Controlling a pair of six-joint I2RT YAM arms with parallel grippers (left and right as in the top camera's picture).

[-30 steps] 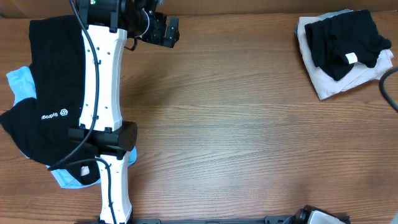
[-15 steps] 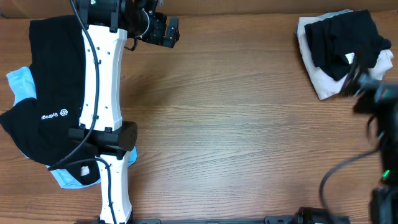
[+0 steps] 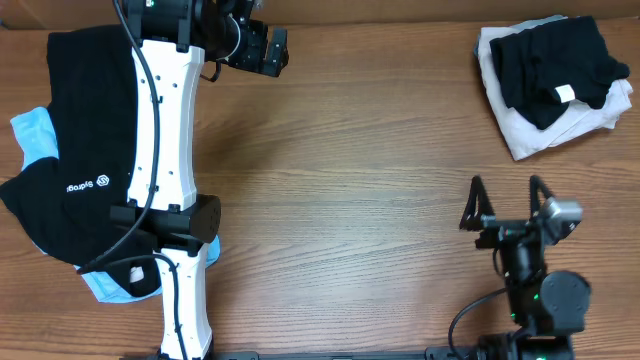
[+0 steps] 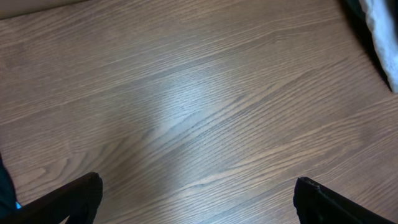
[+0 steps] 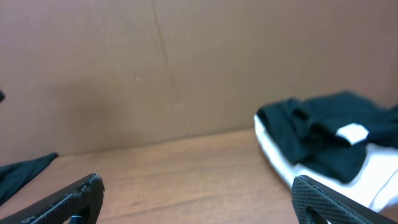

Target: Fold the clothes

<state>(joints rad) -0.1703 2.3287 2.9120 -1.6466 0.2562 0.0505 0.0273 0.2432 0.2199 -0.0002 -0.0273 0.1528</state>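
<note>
A pile of unfolded clothes lies at the far left: a black garment point(image 3: 80, 140) with a small white logo over a light blue one point(image 3: 32, 135). A folded stack sits at the back right: a black garment point(image 3: 550, 58) on a white one point(image 3: 530, 135), also in the right wrist view point(image 5: 323, 140). My left gripper point(image 3: 270, 50) is open and empty at the back, over bare wood point(image 4: 196, 193). My right gripper point(image 3: 505, 195) is open and empty at the front right, pointing toward the stack point(image 5: 196, 199).
The wooden table point(image 3: 360, 190) stretches between the two piles. The left arm's white links point(image 3: 165, 130) lie across the black garment. A brown wall point(image 5: 124, 68) stands behind the table.
My right arm has swung from the folded stack at the back right down to the front right of the table. The left arm has not moved.
</note>
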